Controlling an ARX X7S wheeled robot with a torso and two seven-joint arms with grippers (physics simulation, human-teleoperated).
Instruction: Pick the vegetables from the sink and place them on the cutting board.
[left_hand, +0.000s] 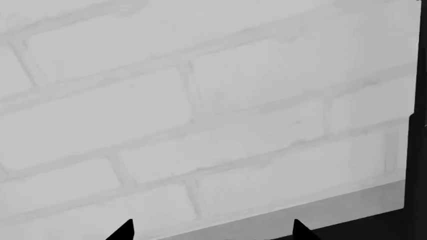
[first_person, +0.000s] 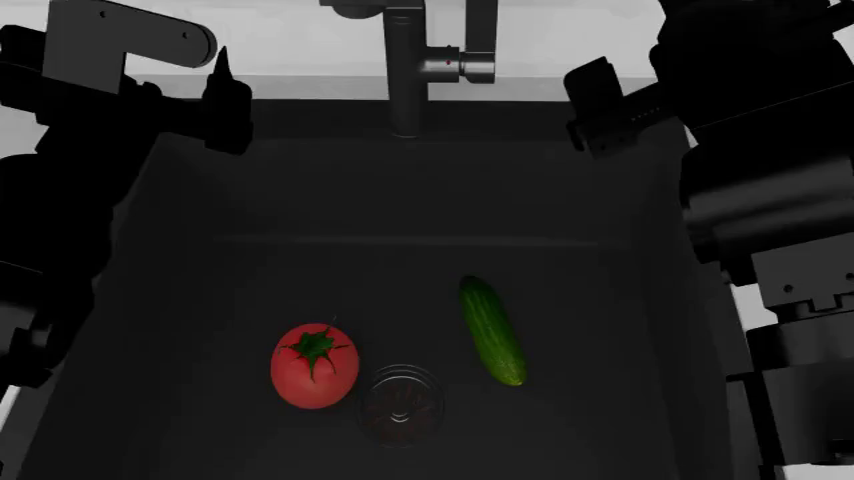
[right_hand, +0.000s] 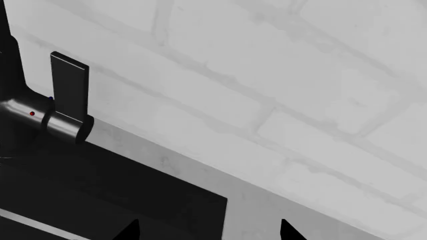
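In the sink we count 2 vegetables: 1 tomato left of the drain, 1 cucumber right of it, apart. Our 2 arms hover above; left gripper and right gripper both spread, empty, facing 1 brick wall.

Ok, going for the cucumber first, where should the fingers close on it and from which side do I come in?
Grip the cucumber around its middle, coming straight down from above. It lies flat on the floor of the sink, long axis running roughly front to back, so the fingers should straddle its narrow width. It lies apart from the tomato and drain, so there is likely room either side.
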